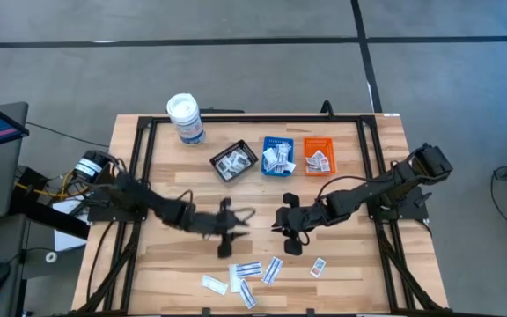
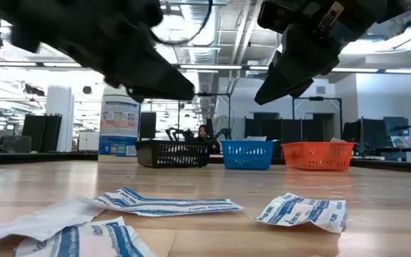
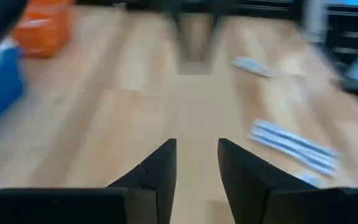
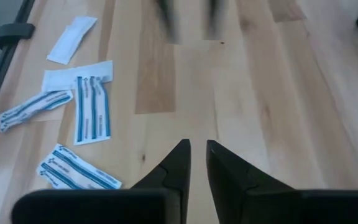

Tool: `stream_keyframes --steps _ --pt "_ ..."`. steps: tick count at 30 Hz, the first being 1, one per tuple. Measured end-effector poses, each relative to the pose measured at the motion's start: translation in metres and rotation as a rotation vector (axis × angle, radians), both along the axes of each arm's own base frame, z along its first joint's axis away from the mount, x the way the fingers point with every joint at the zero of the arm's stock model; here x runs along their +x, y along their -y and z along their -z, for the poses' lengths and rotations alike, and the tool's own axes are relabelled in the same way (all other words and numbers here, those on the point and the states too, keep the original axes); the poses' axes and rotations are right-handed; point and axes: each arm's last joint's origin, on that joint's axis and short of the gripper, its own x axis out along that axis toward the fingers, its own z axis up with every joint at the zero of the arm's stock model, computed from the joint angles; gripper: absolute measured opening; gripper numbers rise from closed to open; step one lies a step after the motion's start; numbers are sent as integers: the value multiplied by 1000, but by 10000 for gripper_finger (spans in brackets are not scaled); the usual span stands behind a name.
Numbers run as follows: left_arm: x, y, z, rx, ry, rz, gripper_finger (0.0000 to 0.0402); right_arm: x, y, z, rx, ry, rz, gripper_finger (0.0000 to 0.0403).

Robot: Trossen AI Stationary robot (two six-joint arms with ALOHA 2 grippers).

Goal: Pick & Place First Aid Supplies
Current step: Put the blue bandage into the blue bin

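High view | left gripper [image 1: 226,239]: fingers parted, nothing between | right gripper [image 1: 290,238]: fingers nearly together, nothing held | loose first aid packets [image 1: 246,270]: on table [image 1: 350,264] toward the front edge, none between the grippers

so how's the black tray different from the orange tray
The black tray sits turned at an angle on the table, while the orange tray lies square to the table's edges. The black tray is nearest the white canister; the orange tray is at the other end of the row, past the blue tray. Both look similar in size, and both hold small white packets.
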Motion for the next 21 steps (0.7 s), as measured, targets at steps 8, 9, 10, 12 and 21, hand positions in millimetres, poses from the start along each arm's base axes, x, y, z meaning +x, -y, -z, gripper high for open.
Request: stream_keyframes --steps 8,9,10,12,21 --pt "-15 35 1 22 1 135 118 1 -13 8 11 -7 -42 73" --pt "-16 37 1 21 1 141 118 3 -15 10 14 -11 -50 78" --pt "-17 38 1 21 2 146 118 3 -18 14 12 -22 -61 83" --pt "-18 39 1 22 2 152 118 2 -25 22 1 -51 -81 92" --pt "-15 35 1 25 1 132 117 2 -59 61 -15 -84 -173 140"
